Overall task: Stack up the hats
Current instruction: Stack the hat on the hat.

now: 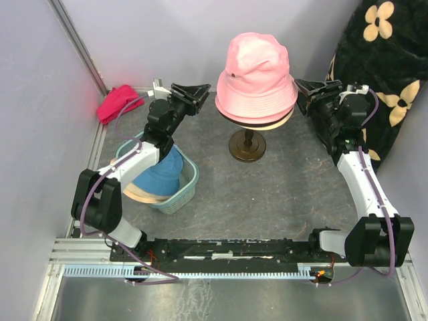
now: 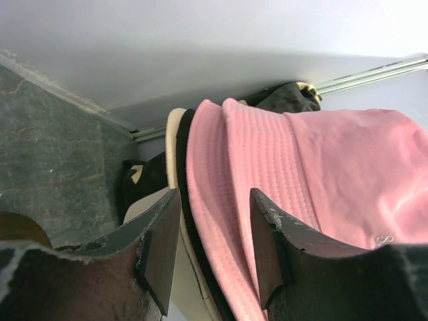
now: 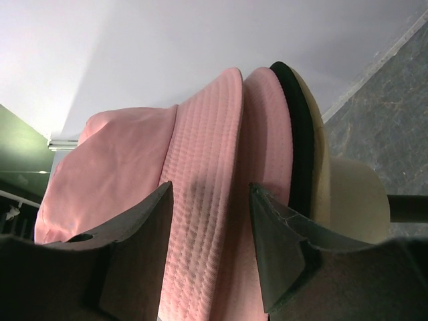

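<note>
The pink hat (image 1: 257, 67) tops the stack on the mannequin stand (image 1: 247, 144). Your left claw (image 1: 204, 92) and right claw (image 1: 304, 87) flank its brim, both parted, gripping nothing. The blue hat (image 1: 164, 172) sits in the basket (image 1: 190, 182). The pink hat's your next grip, I reckon: close both claws, pinch its brim.
</note>
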`<action>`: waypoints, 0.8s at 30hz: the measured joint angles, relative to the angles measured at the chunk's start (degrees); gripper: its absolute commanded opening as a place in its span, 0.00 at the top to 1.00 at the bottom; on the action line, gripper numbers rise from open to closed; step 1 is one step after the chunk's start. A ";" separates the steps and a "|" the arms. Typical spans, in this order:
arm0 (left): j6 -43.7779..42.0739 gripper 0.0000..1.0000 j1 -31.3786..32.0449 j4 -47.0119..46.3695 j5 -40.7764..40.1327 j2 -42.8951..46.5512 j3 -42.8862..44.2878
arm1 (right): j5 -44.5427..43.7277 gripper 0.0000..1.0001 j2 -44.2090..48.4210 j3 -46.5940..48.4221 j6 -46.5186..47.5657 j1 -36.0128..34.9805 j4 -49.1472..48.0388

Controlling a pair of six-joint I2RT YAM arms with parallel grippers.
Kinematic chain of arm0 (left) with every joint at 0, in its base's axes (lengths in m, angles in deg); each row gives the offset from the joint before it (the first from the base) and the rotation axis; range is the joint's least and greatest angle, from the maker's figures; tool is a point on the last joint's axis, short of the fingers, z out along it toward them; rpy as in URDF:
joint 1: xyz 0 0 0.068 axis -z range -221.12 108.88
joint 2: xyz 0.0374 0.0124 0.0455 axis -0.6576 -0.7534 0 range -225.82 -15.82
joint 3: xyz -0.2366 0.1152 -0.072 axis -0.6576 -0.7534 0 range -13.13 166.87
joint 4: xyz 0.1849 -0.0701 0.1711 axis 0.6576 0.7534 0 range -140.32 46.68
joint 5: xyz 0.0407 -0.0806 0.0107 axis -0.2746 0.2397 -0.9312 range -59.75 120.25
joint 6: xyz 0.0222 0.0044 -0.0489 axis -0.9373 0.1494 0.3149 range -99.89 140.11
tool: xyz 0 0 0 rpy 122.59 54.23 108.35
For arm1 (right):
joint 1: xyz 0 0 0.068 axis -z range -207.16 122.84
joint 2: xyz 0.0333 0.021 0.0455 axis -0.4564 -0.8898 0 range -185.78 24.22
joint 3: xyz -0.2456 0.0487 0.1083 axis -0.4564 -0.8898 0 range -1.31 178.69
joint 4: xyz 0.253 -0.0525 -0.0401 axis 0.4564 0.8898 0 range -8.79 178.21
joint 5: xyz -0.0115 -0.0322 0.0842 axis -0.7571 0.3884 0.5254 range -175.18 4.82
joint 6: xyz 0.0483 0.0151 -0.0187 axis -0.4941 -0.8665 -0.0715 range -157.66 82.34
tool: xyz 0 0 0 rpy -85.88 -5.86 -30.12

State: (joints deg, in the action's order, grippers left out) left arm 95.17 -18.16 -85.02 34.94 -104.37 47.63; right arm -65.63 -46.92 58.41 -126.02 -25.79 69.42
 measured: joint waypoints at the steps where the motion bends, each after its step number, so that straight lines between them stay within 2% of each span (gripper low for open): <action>1: 0.00 0.47 -0.02 -0.42 0.15 -0.11 0.13 | 0.00 0.43 -0.09 0.07 -0.07 -0.04 -0.24; 10: 0.24 0.46 -0.11 -7.91 4.50 -6.58 6.01 | 1.11 0.45 -1.60 0.20 -1.44 -0.52 -3.17; 24: 2.95 0.42 -0.13 -14.40 9.35 -13.03 9.40 | 2.49 0.46 -4.50 0.20 -5.95 -0.63 -9.57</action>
State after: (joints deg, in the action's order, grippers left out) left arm 98.12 -18.29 -99.42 44.29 -117.40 57.02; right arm -63.14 -51.42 58.61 -131.97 -26.42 59.85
